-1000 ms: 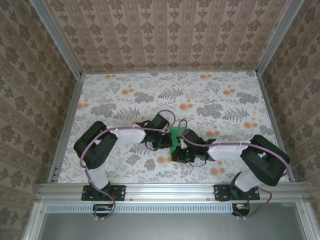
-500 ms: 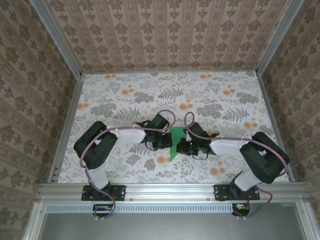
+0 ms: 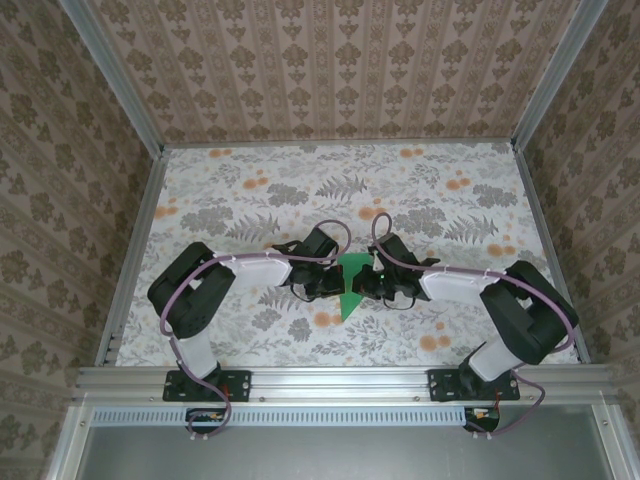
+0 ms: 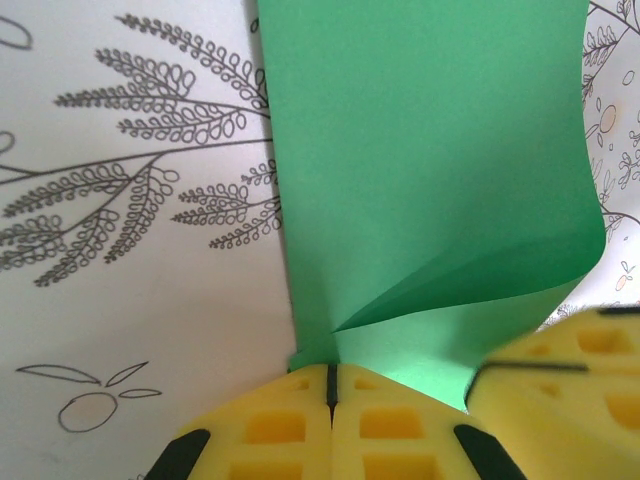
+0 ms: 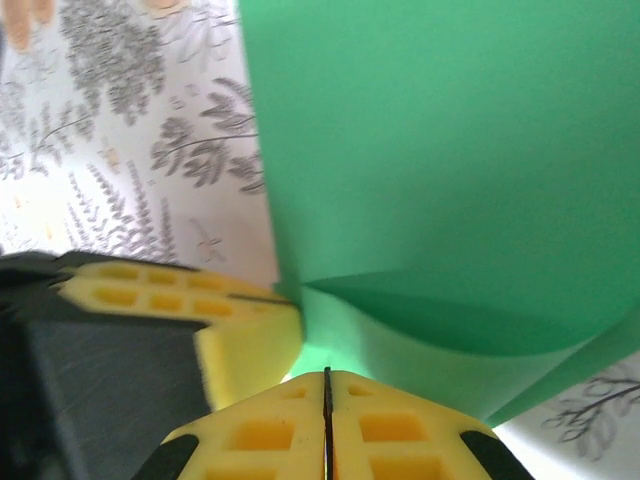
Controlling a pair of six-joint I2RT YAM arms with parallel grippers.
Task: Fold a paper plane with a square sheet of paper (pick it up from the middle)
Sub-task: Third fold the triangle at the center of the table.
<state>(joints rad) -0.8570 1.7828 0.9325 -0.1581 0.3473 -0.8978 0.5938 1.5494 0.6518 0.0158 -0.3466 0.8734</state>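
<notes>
1. While the left pincer pinches the square sheet of paper and the right pincer, shut, slides along its fold, the sheet sits between them.
2. One flap looks folded over; the wing creases seem not yet made.

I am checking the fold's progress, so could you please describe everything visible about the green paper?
The green paper is thin, plain, bright and unmarked. It is partly folded: one flap curls loosely over the flat layer, and from above it tapers to a point toward the arms' bases. It sits mid-table over the leaf-print tabletop. The left gripper and right gripper are both shut close together at it, the left pinching it and the right sliding along the fold.
</notes>
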